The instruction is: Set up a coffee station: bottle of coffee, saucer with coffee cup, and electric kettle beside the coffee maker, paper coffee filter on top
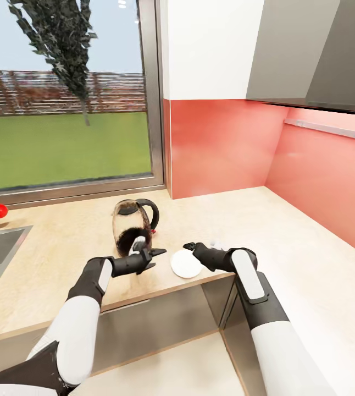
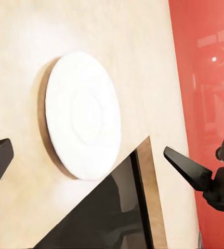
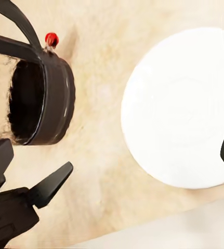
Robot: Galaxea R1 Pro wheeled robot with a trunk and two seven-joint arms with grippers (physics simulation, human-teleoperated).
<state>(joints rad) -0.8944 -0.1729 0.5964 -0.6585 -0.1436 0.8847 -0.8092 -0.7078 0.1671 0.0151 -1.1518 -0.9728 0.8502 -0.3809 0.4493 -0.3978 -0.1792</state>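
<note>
Near frame centre, counter [image 1: 287, 231] edge: kettle [image 1: 133, 223] and saucer [image 1: 186, 264] set down | my left gripper [image 1: 154, 255] and right gripper [image 1: 190, 247] released, empty | cup, filter, coffee bottle seemingly pending

Bright, even daylight fills the head view, coming from the window [image 1: 62, 93]. The red wall [image 1: 221, 143] carries a soft pale sheen, and in the left wrist view it mirrors blurred shapes. The saucer [image 2: 83, 114] is nearly blown out white, with a dark shadow along one edge on the desk [image 1: 62, 242]. Straight lines stay straight toward the head view's edges. Renders look slightly soft throughout.
</note>
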